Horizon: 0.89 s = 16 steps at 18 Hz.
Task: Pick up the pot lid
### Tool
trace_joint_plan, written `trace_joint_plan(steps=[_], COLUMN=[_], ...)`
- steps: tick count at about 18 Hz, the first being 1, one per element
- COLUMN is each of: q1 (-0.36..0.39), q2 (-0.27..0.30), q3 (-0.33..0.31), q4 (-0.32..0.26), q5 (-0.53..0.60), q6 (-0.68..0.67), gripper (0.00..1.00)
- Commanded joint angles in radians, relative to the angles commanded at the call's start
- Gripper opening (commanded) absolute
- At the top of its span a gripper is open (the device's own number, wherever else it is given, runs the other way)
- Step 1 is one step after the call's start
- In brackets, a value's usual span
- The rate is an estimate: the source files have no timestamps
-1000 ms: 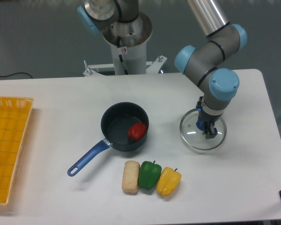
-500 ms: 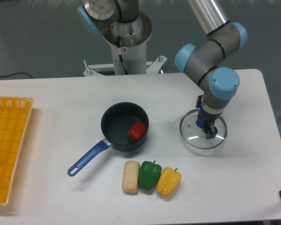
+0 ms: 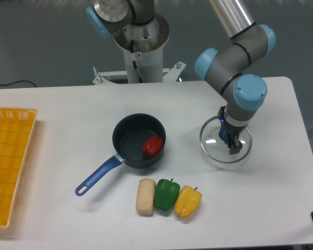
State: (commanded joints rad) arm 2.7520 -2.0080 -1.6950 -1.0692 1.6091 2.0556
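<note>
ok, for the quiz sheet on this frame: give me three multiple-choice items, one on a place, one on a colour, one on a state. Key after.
1. Where is the red object?
A) in the yellow bin
B) in the black pan
C) beside the yellow pepper

2. What colour is the pan's long handle?
A) blue
B) red
C) green

3. What state is the black pan in?
A) upside down
B) covered
C) upright and uncovered

Key:
1: B, the red object lies inside the pan's rim.
2: A, the handle is plainly blue along its length.
3: C, the inside of the pan shows, and the pot lid is off to the right in the picture.
</note>
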Motion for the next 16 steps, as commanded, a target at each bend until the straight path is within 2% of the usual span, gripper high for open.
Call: trace_joint_plan(steps=[16], q1=[0.003], q2=[0.011], q3=[0.002], q4=[-0.002], q5=[-0.005], q6=[-0.002], gripper=[0.28])
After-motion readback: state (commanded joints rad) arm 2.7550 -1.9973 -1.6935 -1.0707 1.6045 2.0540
